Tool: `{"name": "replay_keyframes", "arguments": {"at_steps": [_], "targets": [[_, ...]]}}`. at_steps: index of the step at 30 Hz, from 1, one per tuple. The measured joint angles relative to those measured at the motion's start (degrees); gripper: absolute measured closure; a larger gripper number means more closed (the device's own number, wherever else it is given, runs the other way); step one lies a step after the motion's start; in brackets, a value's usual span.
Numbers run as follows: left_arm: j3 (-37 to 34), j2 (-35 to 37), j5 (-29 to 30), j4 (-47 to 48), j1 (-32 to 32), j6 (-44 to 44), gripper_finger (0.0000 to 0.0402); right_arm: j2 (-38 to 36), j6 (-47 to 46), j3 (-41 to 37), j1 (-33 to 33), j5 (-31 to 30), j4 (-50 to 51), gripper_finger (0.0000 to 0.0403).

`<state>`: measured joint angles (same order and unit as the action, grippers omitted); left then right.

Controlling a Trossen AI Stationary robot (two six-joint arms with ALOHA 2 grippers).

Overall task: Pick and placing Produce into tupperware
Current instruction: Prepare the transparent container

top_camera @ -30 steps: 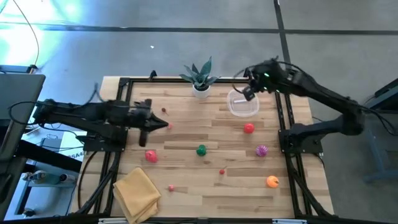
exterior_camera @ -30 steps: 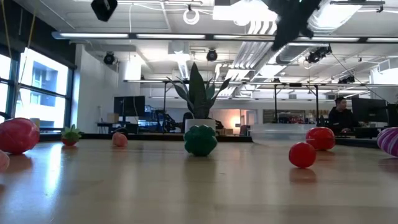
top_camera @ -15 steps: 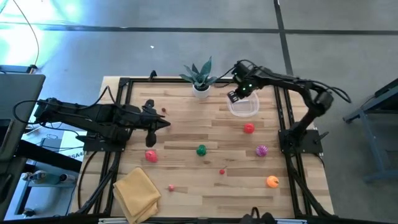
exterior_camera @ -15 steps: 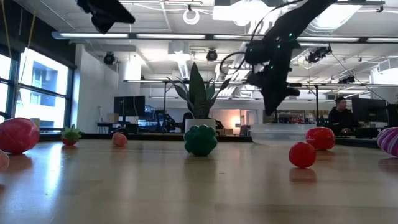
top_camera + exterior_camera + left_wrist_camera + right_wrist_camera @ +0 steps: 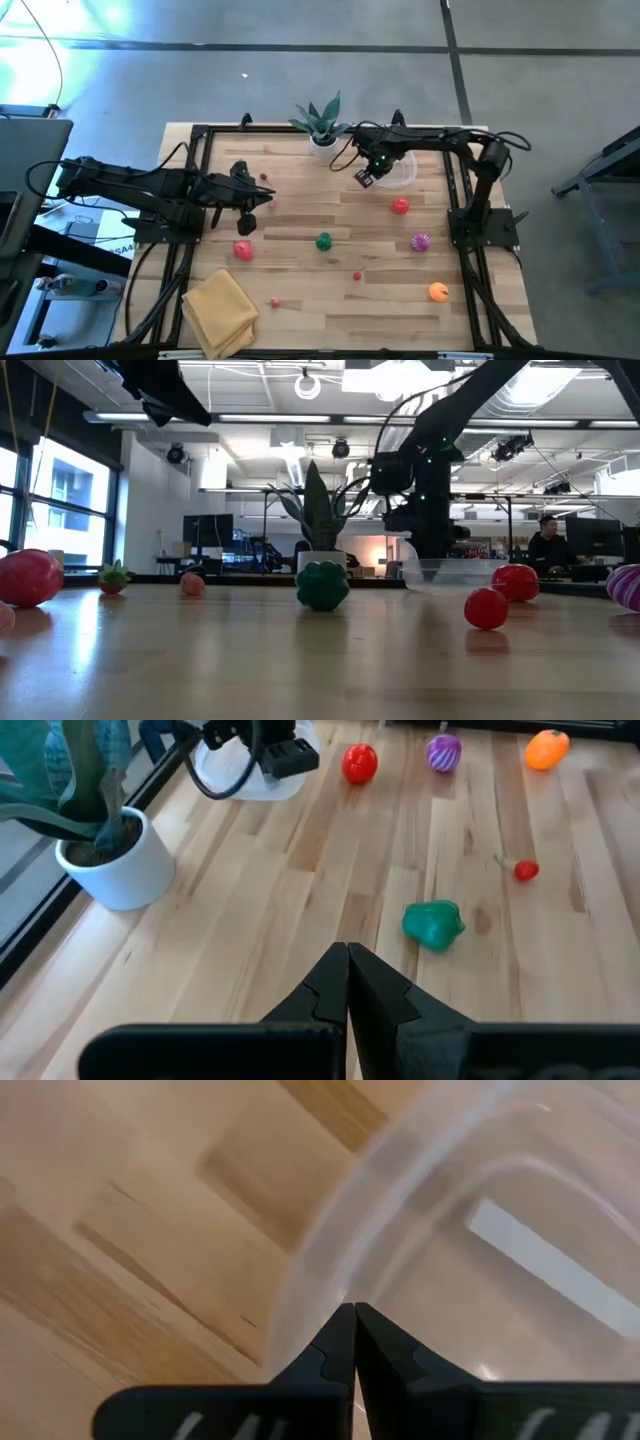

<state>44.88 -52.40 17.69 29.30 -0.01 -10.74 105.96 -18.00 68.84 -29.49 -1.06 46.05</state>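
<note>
The tupperware is a shallow clear container resting on its base at the table's far right, near the potted plant. My right gripper is shut and points down at the container's left rim, low over the table. My left gripper is shut and hovers over the table's left side, holding nothing. Produce lies scattered on the wood: a red piece, a green one, a spiky purple one, an orange one, a pink-red one and small red bits. My right gripper's shut fingertips stand at the tupperware's left rim, coming down from above. I cannot tell whether they touch it.
A potted plant in a white pot stands at the far edge, left of the container. A folded yellow cloth lies at the near left corner. A black frame runs along the table's sides. Bare wood lies between the two grippers.
My right gripper has swung from above the container's far right side toward the table's left and come down to the container's left rim, staying shut.
</note>
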Motion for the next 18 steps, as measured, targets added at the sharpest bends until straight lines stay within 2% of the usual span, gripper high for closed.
{"name": "replay_keyframes", "arguments": {"at_steps": [7,18], "targets": [[0.00,0.00,0.00,0.00,0.00,-0.04,0.0401,0.62,-0.17,0.00,5.42,1.06,-3.07,0.0402],[0.00,0.00,0.00,0.00,0.00,-0.13,0.0401,0.62,-3.63,0.00,15.04,6.08,-6.19,0.0402]]}}
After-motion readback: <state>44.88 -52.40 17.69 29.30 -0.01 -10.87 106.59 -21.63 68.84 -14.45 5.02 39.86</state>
